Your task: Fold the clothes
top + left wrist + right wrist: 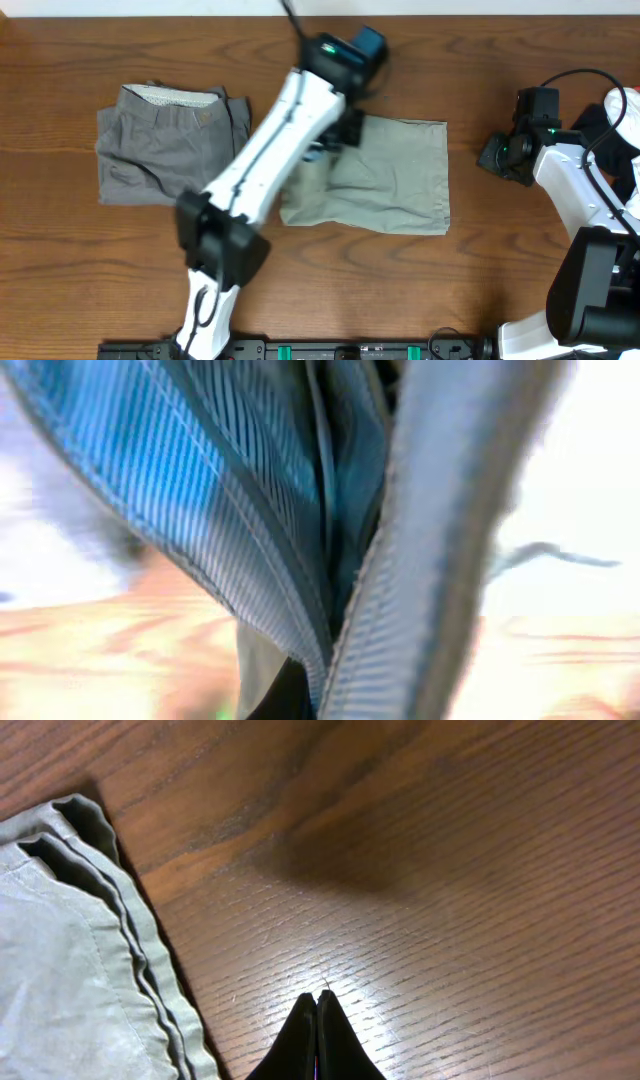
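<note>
Two shorts lie on your desk (80, 260): dark shorts (165, 150) on the left, light shorts (395, 180) in the middle. Your left jaws pinch the light shorts by the blue band (200, 490). Your right jaws are pressed together, holding nothing, just beside them.

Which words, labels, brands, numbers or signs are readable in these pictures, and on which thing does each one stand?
No text is readable in any view.
Khaki shorts: no label or print shows.
Darker grey shorts: dotted waistband lining, no letters.
Black bar at the near table edge: small green and white marks, too small to read.
Blue striped cloth in the left wrist view: blurred, no writing.
</note>
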Robot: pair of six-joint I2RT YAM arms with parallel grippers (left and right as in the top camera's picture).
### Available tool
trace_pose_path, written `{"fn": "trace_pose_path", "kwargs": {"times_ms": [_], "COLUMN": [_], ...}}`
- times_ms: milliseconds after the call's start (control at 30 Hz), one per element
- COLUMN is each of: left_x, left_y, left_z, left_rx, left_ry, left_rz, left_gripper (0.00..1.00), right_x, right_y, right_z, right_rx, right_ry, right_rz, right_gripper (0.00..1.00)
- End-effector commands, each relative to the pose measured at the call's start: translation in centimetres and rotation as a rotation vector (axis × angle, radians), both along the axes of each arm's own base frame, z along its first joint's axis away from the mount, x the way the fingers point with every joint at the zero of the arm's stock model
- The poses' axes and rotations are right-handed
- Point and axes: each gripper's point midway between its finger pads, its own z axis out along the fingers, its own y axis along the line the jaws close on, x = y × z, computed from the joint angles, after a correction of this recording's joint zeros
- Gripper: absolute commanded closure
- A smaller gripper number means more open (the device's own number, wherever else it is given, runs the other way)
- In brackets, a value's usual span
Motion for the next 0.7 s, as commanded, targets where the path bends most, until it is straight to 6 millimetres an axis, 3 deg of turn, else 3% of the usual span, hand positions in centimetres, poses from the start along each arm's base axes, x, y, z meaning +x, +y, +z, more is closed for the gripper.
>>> {"fn": "trace_pose_path", "kwargs": {"times_ms": [0, 200, 333, 533, 667], "left_x": [1.2, 1.3, 1.3, 1.7, 2.6], "left_y": [6.5, 12.8, 15.0, 15.6, 12.4], "left_z": [7.1, 11.0, 11.8, 11.9, 11.5], "left_rx": [0.072, 0.08, 0.096, 0.118, -0.011], "left_ry": [-0.186, -0.272, -0.287, -0.304, -0.321], "left_rz": [0.01, 0.067, 0.069, 0.108, 0.13], "left_gripper": [0.94, 0.93, 0.93, 0.93, 0.93], "right_x": [0.3, 0.4, 0.4, 0.5, 0.5], "right_y": [-0.2, 0.0, 0.0, 0.0, 0.0], "right_z": [0.1, 0.2, 0.2, 0.2, 0.2], "right_rx": [0.009, 0.021, 0.021, 0.021, 0.02], "right_ry": [-0.009, -0.013, -0.015, -0.018, -0.019], "right_rz": [-0.017, -0.012, -0.012, -0.012, -0.012], "right_gripper": [0.99, 0.99, 0.99, 0.99, 0.99]}}
